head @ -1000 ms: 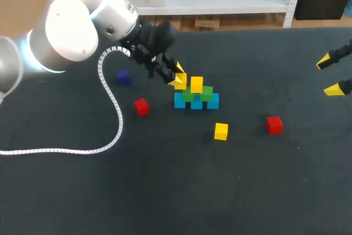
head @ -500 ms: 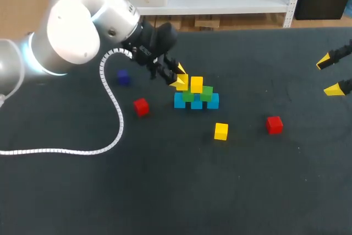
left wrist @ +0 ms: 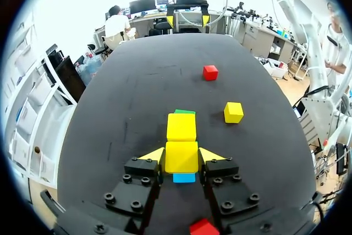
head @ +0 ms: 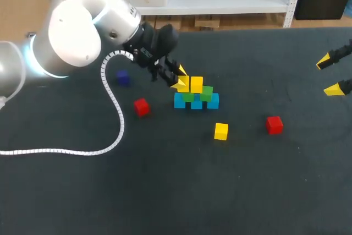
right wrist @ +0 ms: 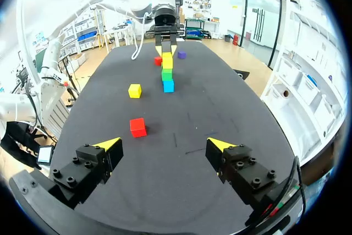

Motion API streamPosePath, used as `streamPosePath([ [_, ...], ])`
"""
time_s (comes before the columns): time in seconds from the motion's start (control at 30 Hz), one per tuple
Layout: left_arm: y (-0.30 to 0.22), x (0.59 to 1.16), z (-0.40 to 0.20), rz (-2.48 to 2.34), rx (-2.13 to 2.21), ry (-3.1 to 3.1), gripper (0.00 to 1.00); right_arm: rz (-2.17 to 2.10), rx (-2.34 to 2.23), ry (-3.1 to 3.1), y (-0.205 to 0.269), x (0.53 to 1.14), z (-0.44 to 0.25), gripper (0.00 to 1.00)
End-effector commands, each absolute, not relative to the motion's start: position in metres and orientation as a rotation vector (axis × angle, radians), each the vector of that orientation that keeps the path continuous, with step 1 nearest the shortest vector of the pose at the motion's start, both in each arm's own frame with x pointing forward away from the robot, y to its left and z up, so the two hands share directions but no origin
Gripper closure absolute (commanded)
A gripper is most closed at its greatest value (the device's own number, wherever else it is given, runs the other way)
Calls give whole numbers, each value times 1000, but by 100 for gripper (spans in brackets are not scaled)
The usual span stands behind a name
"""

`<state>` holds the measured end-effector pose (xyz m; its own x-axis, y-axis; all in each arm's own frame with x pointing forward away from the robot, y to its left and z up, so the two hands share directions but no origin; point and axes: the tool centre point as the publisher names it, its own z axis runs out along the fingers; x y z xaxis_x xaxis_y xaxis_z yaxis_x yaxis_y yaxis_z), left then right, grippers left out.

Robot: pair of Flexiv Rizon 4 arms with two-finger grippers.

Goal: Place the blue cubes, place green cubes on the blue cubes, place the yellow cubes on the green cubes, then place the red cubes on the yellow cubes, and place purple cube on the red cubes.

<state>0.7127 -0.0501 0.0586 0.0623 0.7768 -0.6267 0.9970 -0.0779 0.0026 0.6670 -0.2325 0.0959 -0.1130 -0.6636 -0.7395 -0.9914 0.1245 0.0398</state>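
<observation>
Yellow cube (left wrist: 181,157) sits clamped in left jaws above blue cube (left wrist: 184,178).

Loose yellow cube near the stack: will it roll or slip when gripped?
The loose yellow cube has flat faces, so it probably won't roll; a push likely slides it on the table. It looks rigid and probably light; its parallel sides should grip easily.

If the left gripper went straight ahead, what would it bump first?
Probably the stacked yellow cube, just ahead of the left gripper. The held yellow cube would hit it first; the gap is hard to judge.
</observation>
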Motion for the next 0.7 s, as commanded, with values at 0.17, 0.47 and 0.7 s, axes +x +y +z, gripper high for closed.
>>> streamPosePath([
  [0.17,-53,714,58,-667,1911,1763,100,751,-1596,1841,-232,668,95,0],
  [0.47,-53,714,57,-669,1912,1765,100,751,-1596,1841,-232,668,95,0],
  [0.7,-54,714,56,-672,1917,1763,87,751,-1596,1841,-232,668,95,0],
])
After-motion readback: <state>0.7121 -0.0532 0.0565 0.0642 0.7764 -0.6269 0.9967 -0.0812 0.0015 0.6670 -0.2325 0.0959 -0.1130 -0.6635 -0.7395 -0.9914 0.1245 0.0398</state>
